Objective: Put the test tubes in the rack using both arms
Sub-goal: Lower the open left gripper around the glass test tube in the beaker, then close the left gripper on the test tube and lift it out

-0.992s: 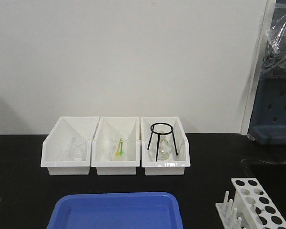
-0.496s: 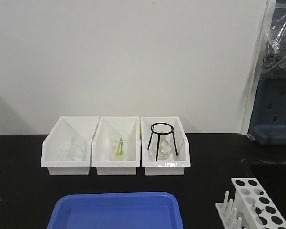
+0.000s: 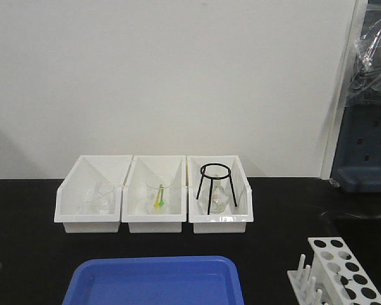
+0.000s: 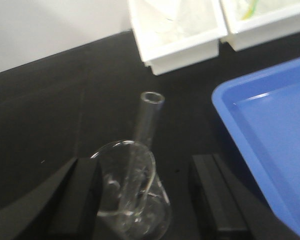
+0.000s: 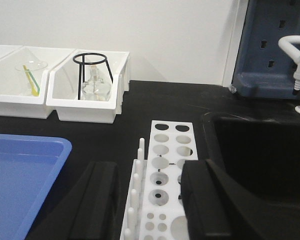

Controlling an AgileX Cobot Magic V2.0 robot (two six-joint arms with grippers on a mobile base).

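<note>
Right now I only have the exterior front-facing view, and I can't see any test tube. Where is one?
Observer: The left wrist view shows a test tube leaning inside a clear beaker on the black counter.
Operator: Is the left gripper holding it?
Observer: No, the left gripper is open, with a finger on each side of the beaker.
Operator: My view cuts the rack off. Any tubes in it?
Observer: None in the holes of the rack that the right wrist view shows.
</note>
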